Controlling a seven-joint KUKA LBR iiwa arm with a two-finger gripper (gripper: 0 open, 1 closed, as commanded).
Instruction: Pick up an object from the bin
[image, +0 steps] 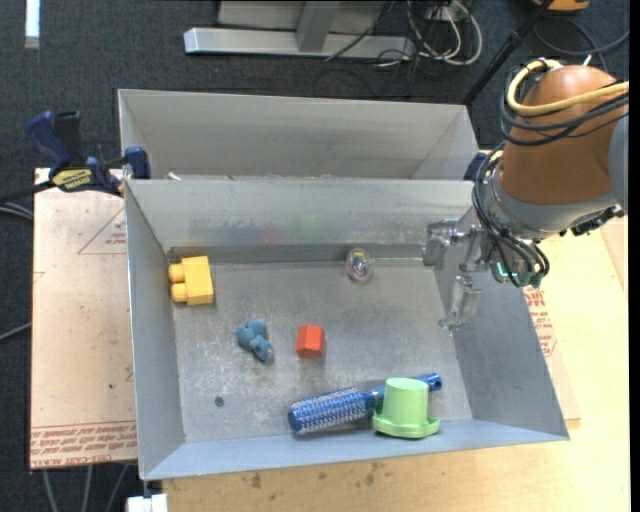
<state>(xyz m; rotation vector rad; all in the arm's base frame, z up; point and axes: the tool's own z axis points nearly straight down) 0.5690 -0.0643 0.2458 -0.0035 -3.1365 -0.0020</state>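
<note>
Camera view, from above and a little to one side: my claw (455, 285) hangs inside the grey metal bin (300, 150) at its right end, close beside the sloping right wall and over bare grey floor. My arm comes in from the right, with its orange cover (560, 130) over the bin's upper right corner and a bundle of cables (515, 255) looped below it. Whether the claw is spread or pressed together I cannot tell from here.

The claw is not over any of the loose things. The nearest is a small clear ball (359, 265), to the claw's left, lying right against the foot of the back wall. Next nearest is a green cup (406, 408), toward the front wall, standing upright on its wide base by the look of it. It touches a blue bristled brush (330, 410) that lies along the front edge; the brush's blue handle end pokes out at the cup's upper right.

The rest lie well apart from me. An orange cube (310, 341) sits in the middle of the floor, with a small blue figure (256, 340) just to its left, the two not touching. A yellow building block (192, 280) rests at the far left, near the back corner and close to the left wall.
</note>
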